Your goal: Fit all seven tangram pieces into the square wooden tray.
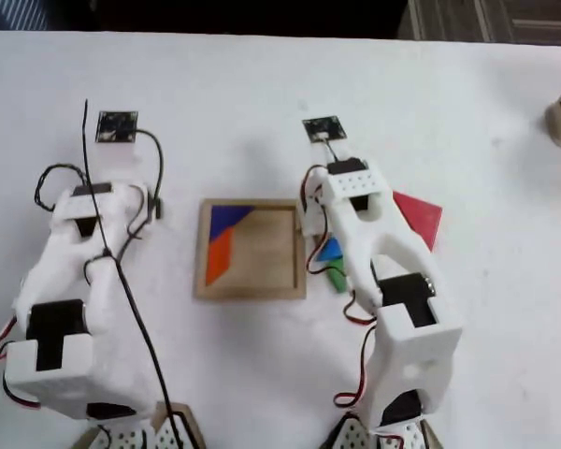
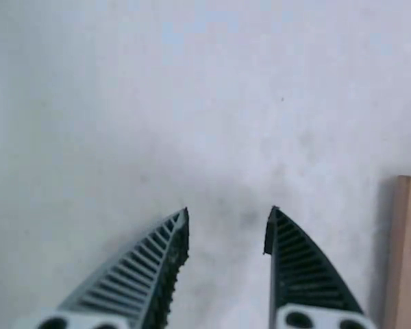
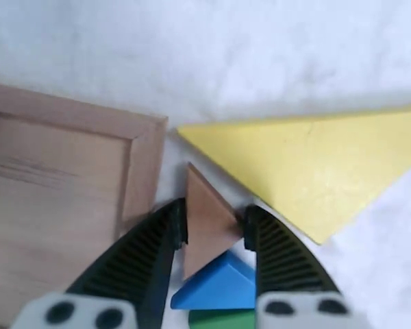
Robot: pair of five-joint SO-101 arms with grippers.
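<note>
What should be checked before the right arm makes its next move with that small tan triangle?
1. Tan triangle sits between the fingers of the right pincer, touching both: ok.
2. Triangle lifted off the table: cannot tell.
3. Free room in the wooden tray: ok; the dark blue piece and orange piece fill only the side nearer the other arm.
4. Neighbours clear: not ok; the light blue triangle lies against the tan one, between the fingers.
5. Left pincer open over bare table, beside the tray, not over it: ok.
</note>
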